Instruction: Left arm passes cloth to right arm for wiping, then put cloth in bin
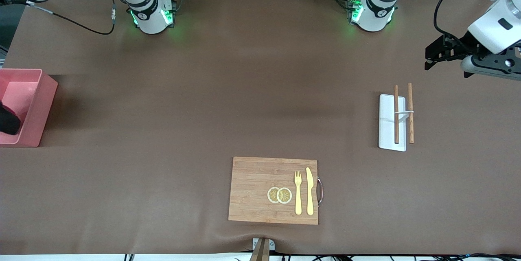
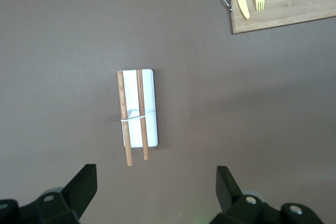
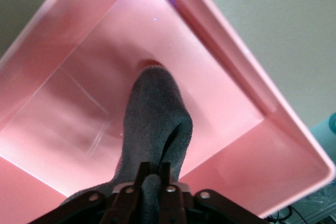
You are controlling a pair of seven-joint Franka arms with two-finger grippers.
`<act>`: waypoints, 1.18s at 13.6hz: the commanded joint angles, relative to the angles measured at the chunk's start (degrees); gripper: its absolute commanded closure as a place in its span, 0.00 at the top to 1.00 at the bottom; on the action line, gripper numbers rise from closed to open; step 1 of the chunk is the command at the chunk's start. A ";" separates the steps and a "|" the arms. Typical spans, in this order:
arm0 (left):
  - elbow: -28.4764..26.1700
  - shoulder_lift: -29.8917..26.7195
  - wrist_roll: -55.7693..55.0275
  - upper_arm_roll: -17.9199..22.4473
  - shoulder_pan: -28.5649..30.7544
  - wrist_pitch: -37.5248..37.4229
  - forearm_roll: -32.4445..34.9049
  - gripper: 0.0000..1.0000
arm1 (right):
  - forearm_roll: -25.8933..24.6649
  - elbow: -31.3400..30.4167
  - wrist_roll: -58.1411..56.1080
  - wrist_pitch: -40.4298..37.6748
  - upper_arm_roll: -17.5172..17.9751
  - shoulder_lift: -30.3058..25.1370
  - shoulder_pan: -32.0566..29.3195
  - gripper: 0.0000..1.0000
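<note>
Nearest the front camera lies a wooden cutting board [image 1: 272,189] carrying two lemon slices [image 1: 279,195], a yellow fork [image 1: 298,192] and a yellow knife [image 1: 309,191].

At the right arm's end of the table sits the pink bin [image 1: 38,110]. The right gripper [image 3: 152,190] hangs over its open top, its black fingers [image 3: 167,182] pinched together on the cloth [image 3: 155,124]. The cloth's grey side faces out and it dangles down into the bin, its lower end close to the pink floor; whether it touches is unclear.

Toward the left arm's end, a white tray [image 1: 392,122] rests on the table with one wooden stick [image 1: 396,114] across it and a second stick [image 1: 410,112] just beside its edge.

The left arm waits at that end, its gripper [image 2: 157,182] held high over bare table near the tray, with the black fingers [image 2: 84,184] spread wide and holding nothing.
</note>
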 commanded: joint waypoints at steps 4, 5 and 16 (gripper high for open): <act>0.44 1.91 -0.51 0.69 0.77 -3.03 0.75 1.00 | -0.36 0.69 -1.29 -0.55 1.32 -1.90 0.30 1.00; 0.61 1.12 -0.60 1.21 1.20 -6.00 1.62 1.00 | -0.36 0.86 -1.20 -2.29 1.84 -3.29 1.00 1.00; 6.15 4.03 -0.60 0.78 1.65 -4.89 1.10 1.00 | -0.01 6.93 21.61 -25.86 2.11 -13.23 21.55 1.00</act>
